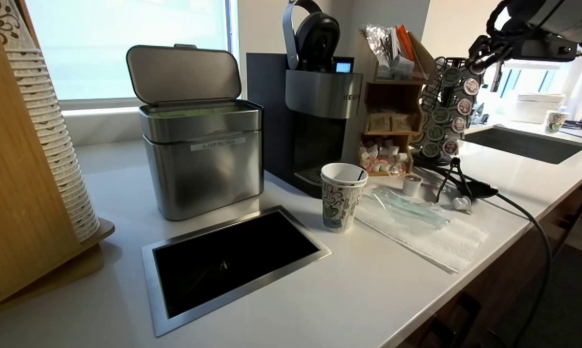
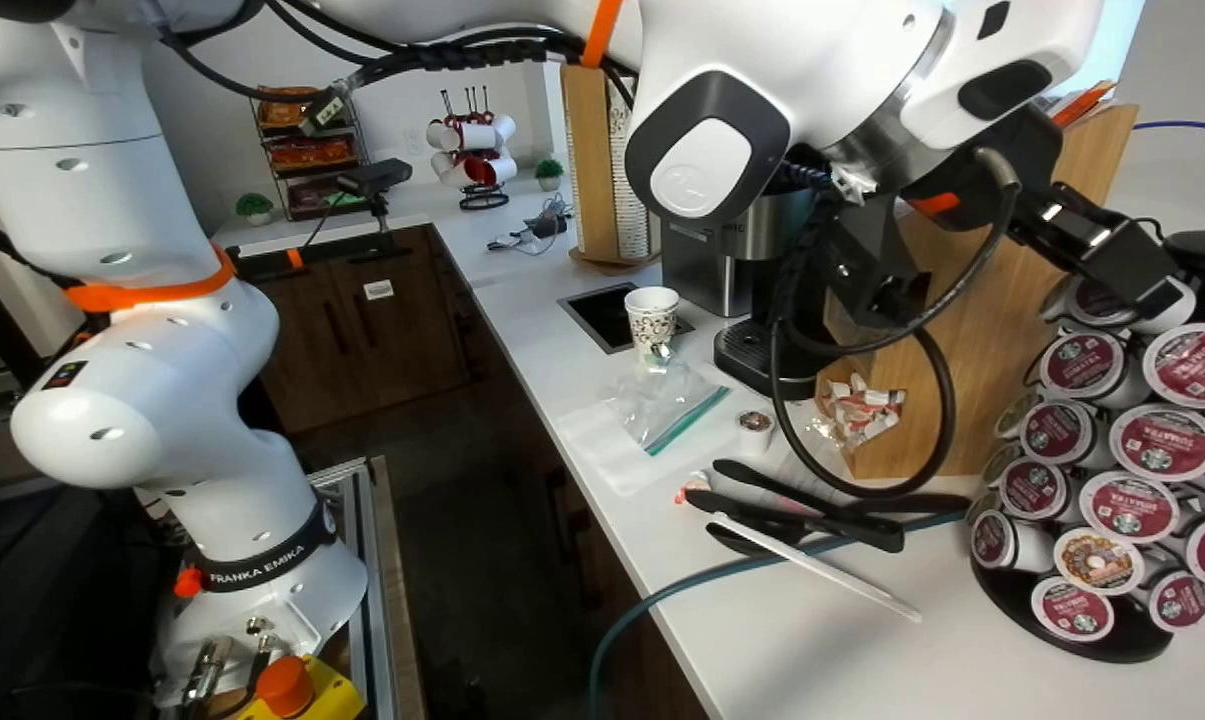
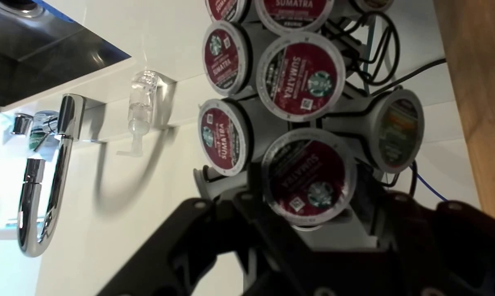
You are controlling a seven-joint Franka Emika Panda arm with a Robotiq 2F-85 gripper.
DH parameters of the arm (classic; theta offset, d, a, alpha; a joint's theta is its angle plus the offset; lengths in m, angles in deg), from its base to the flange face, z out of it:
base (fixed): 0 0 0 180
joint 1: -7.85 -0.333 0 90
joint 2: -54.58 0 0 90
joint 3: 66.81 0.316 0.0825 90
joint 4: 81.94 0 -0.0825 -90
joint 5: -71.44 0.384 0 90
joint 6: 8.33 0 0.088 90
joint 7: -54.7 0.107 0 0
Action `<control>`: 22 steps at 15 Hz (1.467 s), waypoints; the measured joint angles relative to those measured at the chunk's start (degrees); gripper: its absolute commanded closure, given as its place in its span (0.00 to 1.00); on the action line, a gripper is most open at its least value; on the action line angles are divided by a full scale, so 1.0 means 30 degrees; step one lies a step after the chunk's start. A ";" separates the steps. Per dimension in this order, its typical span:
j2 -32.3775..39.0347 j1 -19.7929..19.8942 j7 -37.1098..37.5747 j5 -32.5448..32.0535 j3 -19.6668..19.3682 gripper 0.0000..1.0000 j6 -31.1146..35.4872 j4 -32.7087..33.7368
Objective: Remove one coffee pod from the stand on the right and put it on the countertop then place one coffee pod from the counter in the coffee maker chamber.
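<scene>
1 coffee maker [image 1: 324, 93], open on top, stands well left of the gripper [image 3: 311, 185] in an exterior view. Next, left of the gripper and lower, come nested paper cups [image 1: 339, 205], then a loose coffee pod [image 1: 411, 186] upright on the countertop [image 1: 344, 290]. Farther right, just below the gripper, rises the pod stand [image 1: 449, 96] — a Sumatra pod [image 3: 309, 181] shows between the 2 fingers [image 3: 254, 176] in the wrist view, though whether they clamp it I cannot tell.

The bin [image 1: 206, 174] and the coffee maker [image 1: 315, 94] show brushed metal, the faucet [image 3: 59, 176] glossy chrome, the tabletop [image 1: 319, 299] smooth, the organizer [image 2: 1002, 385] wooden, the plastic bag [image 2: 662, 405] shiny.
</scene>
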 measured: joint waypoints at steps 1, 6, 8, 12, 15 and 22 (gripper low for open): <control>-0.0045 0.0006 0.0013 0.0000 -0.0004 0.71 0.0000 -0.0055; -0.0294 0.0013 0.0515 -0.0018 -0.0268 0.71 -0.0001 -0.0311; -0.0351 0.0012 0.0860 -0.0114 -0.0362 0.71 -0.0040 -0.0325; -0.0635 0.0033 0.1330 -0.0072 -0.0555 0.71 -0.0789 -0.0332; -0.1313 0.0041 0.1368 0.0284 -0.0564 0.71 -0.2315 -0.0335; -0.3636 0.0056 0.1302 0.1564 -0.0972 0.71 -0.3543 -0.0905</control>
